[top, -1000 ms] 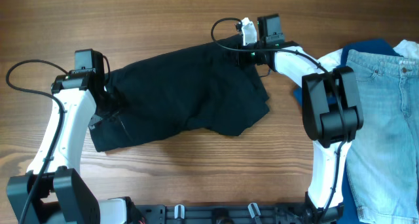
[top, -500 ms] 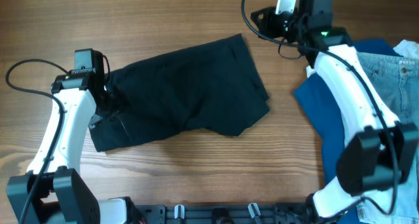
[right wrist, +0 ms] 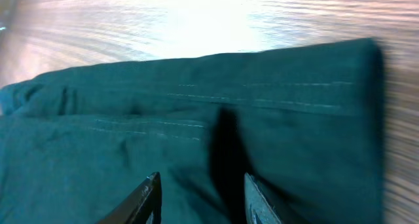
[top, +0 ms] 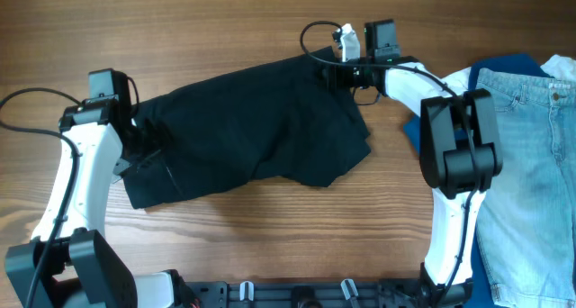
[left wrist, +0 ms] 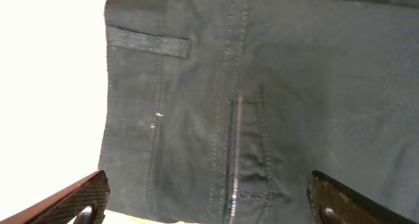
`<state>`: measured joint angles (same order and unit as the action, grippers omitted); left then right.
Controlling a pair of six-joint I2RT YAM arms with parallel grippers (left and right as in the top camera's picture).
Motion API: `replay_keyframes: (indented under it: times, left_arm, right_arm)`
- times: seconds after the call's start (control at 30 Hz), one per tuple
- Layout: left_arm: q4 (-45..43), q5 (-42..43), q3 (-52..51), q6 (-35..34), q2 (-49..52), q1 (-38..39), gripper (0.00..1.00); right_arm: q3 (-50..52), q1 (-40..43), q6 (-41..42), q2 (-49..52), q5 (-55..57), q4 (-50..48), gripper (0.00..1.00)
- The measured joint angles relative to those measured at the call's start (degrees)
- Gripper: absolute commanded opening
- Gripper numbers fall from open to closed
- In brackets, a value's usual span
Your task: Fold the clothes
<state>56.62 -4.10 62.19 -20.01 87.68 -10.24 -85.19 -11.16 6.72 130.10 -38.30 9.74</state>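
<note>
The black shorts (top: 252, 128) lie spread on the wooden table, waist end to the left and legs to the right. My left gripper (top: 147, 139) is over the waist end; in the left wrist view (left wrist: 206, 183) its fingers stand wide apart and empty above the waistband, a belt loop (left wrist: 147, 42) and a pocket slit. My right gripper (top: 336, 71) is at the shorts' far right corner; in the right wrist view (right wrist: 201, 179) its fingers are open just above the hem of the shorts (right wrist: 275, 112), holding nothing.
Light-blue denim jeans (top: 531, 155) lie at the right edge over a royal-blue garment (top: 416, 128). A bit of white cloth (top: 457, 77) shows by the jeans. Bare wooden table (top: 225, 20) lies behind and in front of the shorts.
The right arm swung away up and to the right, then came back to the shorts' far right corner. The left arm shifted slightly left. The shorts have not moved.
</note>
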Motion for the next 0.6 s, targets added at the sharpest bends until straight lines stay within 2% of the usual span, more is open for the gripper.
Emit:
replay_keyframes:
  times: [0.03,0.1,0.13,0.33,0.5,0.6]
  left_arm:
    - [0.0,0.2,0.0,0.0,0.0,-0.5,0.96]
    - [0.0,0.2,0.0,0.0,0.0,-1.4,0.96]
    - [0.0,0.3,0.0,0.0,0.0,-1.6,0.96]
    - [0.0,0.8,0.0,0.0,0.0,-1.7,0.95]
    - [0.0,1.0,0.0,0.0,0.0,-1.7,0.94]
    - [0.0,1.0,0.0,0.0,0.0,-1.9,0.94]
  right_arm:
    - [0.0,-0.5,-0.6,0.2,-0.9,-0.2,0.34]
    - [0.0,-2.0,-1.8,0.4,-2.4,-1.2,0.1]
    - [0.0,-2.5,-2.0,0.4,-2.8,-1.9,0.04]
    - [0.1,0.3,1.5,-0.9,-7.0,-4.5,0.04]
    - [0.1,3.1,3.5,-12.4,-10.0,-1.0,0.04]
    - [0.1,2.6,4.7,-17.6,-7.0,2.2,0.04]
